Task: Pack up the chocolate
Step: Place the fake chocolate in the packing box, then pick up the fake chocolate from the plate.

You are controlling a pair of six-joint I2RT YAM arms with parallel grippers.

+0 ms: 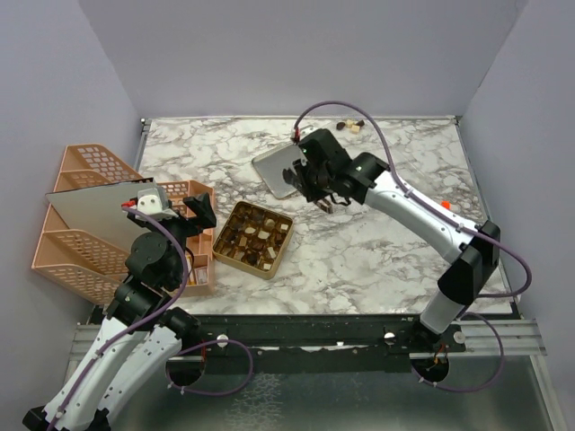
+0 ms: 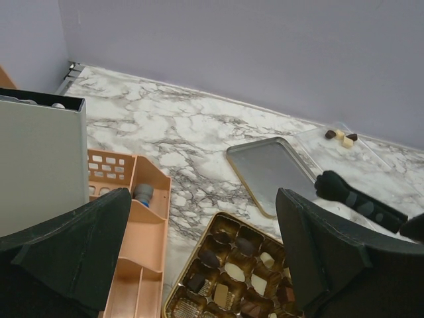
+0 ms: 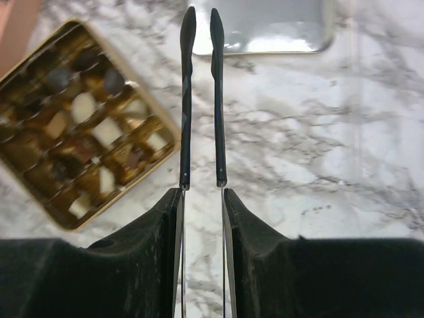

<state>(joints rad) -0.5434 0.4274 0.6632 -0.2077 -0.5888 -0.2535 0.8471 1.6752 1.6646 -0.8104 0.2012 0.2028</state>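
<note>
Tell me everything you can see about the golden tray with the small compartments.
The tray is square, golden-brown and shiny, like thin plastic or foil, with a raised rim and a grid of small compartments. Most hold chocolates, dark brown, light brown or cream-white; some look empty. It lies flat and uncovered on the marble table, turned cornerwise, close beside a peach organizer. Nothing else touches it.
</note>
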